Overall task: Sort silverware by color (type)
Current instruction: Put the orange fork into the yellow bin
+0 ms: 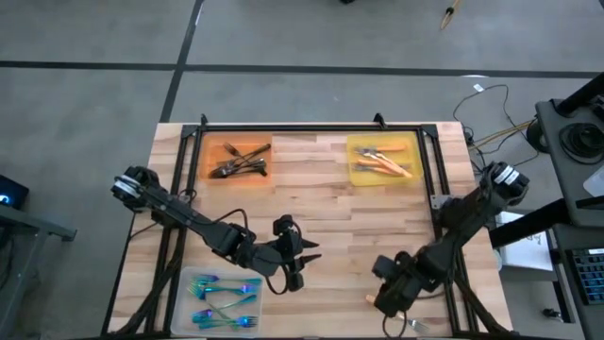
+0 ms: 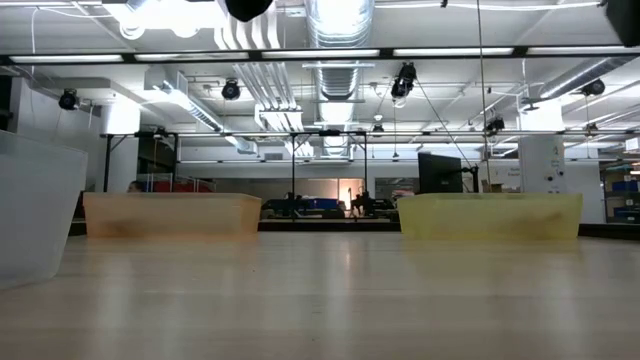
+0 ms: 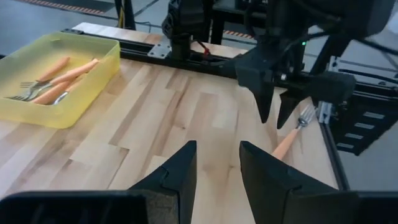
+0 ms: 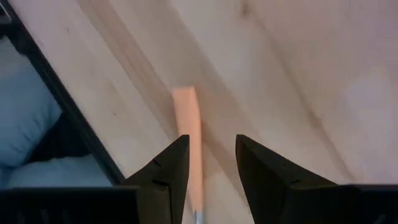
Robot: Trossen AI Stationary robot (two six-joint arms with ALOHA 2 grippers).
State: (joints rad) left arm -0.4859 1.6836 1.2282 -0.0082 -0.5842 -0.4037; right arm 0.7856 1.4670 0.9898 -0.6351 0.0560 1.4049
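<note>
No lettering, label, brand mark or number can be read anywhere here, neither on the table and trays nor on the arms or in the room behind.

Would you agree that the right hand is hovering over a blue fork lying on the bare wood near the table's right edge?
Not quite: the fork under the right hand has an orange handle, not blue. The right wrist view shows that orange handle between the hand's open fingers, and the left wrist view shows it too. The rest holds: it lies on bare wood near the table's right edge.
</note>
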